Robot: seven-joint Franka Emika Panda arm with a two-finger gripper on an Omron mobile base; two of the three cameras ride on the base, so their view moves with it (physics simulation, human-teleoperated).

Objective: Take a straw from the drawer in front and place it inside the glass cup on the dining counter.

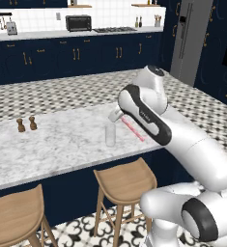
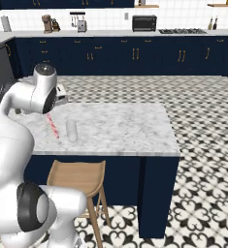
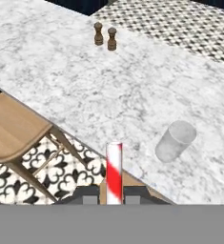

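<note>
My gripper (image 3: 114, 196) is shut on the straw (image 3: 114, 170), a thin stick that looks red-and-white striped in the hand view and pink-red in the base views. The straw (image 1: 134, 129) slants down from the hand, above the near edge of the dining counter (image 1: 62, 144). The glass cup (image 1: 110, 134) stands upright on the marble just left of the straw in the left base view. In the right base view the straw (image 2: 53, 126) is left of the glass cup (image 2: 72, 131). The hand view shows the glass cup (image 3: 175, 141) to the right of the straw's tip. The drawer is out of view.
Two small brown shakers (image 1: 26, 124) stand on the counter well left of the cup, also seen as shakers (image 3: 105, 35) in the hand view. Wooden stools (image 1: 124, 179) sit below the counter's near edge. A patterned tile floor and navy cabinets lie beyond.
</note>
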